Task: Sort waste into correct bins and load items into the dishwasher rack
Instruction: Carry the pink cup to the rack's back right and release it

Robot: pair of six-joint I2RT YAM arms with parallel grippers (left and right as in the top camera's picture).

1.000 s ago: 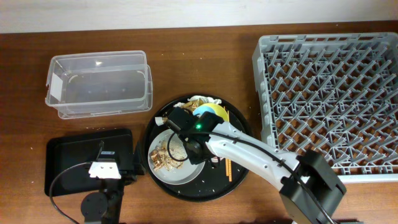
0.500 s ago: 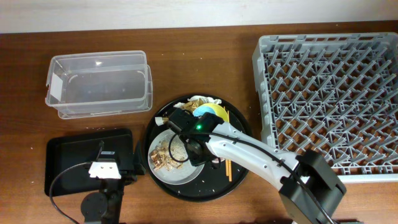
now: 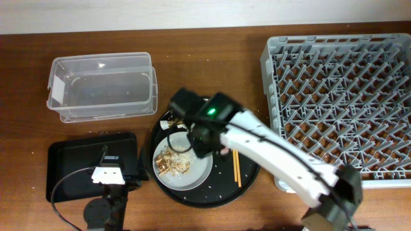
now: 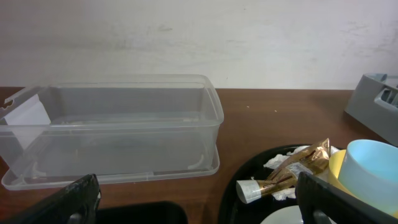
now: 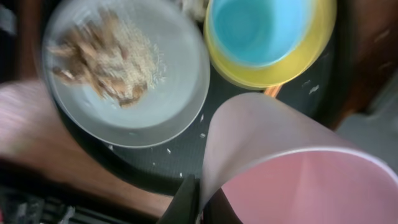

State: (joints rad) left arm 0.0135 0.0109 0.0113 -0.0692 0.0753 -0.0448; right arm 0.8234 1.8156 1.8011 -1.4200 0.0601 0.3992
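Dishwasher rack (image 3: 340, 96) stands empty to my right. Over the round black tray (image 3: 221, 187) my right arm has swung up from the plate (image 5: 168, 93) of scraps and the yellow bowl (image 5: 273, 76) holding the blue cup (image 5: 261, 25). My right fingers (image 5: 186, 198) have just clamped on the pink cup (image 5: 292, 174), now lifted, and I judge it ready for the rack. My left fingers (image 4: 78, 199) stand wide apart, idle.

Right arm (image 3: 276, 154) is reaching diagonally from the lower right toward centre. Right tool (image 5: 200, 198) is pinching the pink cup (image 5: 298, 180) by its wall, jaws closed. Left arm (image 3: 103, 208) is sitting low at lower left. Left tool (image 4: 199, 199) is gaping wide, holding nothing.
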